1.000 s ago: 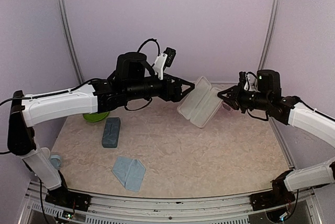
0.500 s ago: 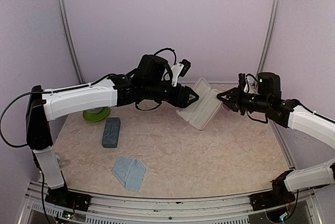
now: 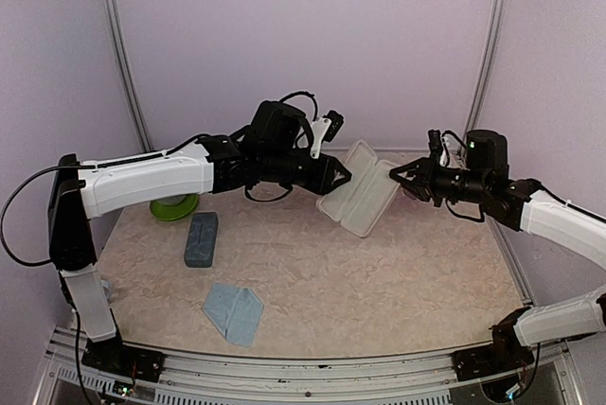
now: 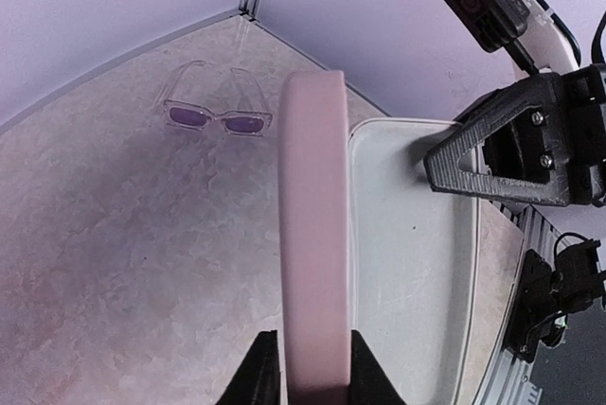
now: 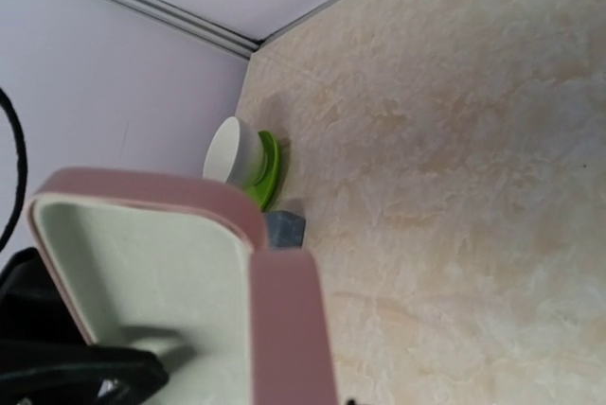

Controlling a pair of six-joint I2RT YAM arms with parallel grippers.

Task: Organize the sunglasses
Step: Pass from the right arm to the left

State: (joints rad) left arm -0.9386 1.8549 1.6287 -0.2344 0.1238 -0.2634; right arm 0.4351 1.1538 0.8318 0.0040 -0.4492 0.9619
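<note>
An open pink case (image 3: 360, 188) with a pale lining hangs in the air between both arms, above the back of the table. My left gripper (image 3: 343, 178) is shut on the rim of one half; in the left wrist view the pink wall (image 4: 312, 235) sits squeezed between the two black fingers (image 4: 261, 378). My right gripper (image 3: 399, 176) is shut on the other half, whose pink rim (image 5: 287, 329) shows at the lower left of the right wrist view. One pair of sunglasses (image 4: 218, 119), clear-framed with purple lenses, lies on the table near the back corner.
A blue-grey case (image 3: 201, 238) lies at the left of the table, with a white cup on a green dish (image 3: 174, 207) behind it. A light-blue cloth (image 3: 233, 312) lies near the front edge. Purple walls enclose the back and both sides.
My left arm moved down to the open case and its jaws closed on the rim. The right arm and the case barely moved.
</note>
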